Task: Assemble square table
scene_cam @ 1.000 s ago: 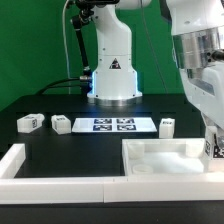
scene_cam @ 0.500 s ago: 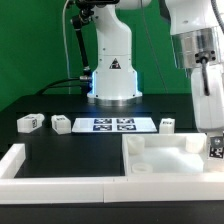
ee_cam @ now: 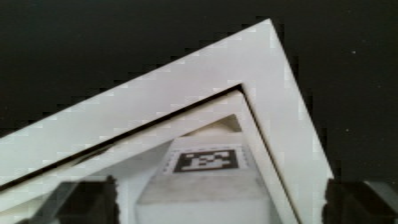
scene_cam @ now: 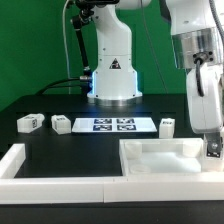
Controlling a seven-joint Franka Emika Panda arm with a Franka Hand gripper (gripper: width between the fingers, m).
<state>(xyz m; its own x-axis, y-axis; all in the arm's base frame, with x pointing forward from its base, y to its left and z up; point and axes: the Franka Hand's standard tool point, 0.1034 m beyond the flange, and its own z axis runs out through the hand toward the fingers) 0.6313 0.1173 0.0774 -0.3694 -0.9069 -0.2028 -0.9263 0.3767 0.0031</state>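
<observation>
With its hand turned from a second ago, the arm has its gripper (scene_cam: 213, 150) low at the far corner of the tabletop (scene_cam: 160, 160), on the exterior view's right. The tabletop has shifted slightly to the left; the loose legs lie where they were.

The white, raised-rim tabletop sits flat on the near part of the black counter (scene_cam: 70, 148), toward the exterior view's right, just behind the long wall bar (scene_cam: 60, 188). In the wrist view one pointed corner of it fills the picture, and the dark fingers (ee_cam: 80, 200) stand spread wide on either side, released and clamped on nothing. A black-and-white tag (ee_cam: 210, 160) shows on a white face under that corner; what it belongs to cannot be told.

Farther back, a first leg (scene_cam: 30, 122) stands alone toward the exterior view's left. A second leg (scene_cam: 62, 125) and a third leg (scene_cam: 167, 125) sit just beside the two ends of the marker board (scene_cam: 113, 125). A shorter wall bar (scene_cam: 18, 158) turns the corner at the near left. Behind rise the white robot base (scene_cam: 112, 70) and a green backdrop (scene_cam: 30, 40).
</observation>
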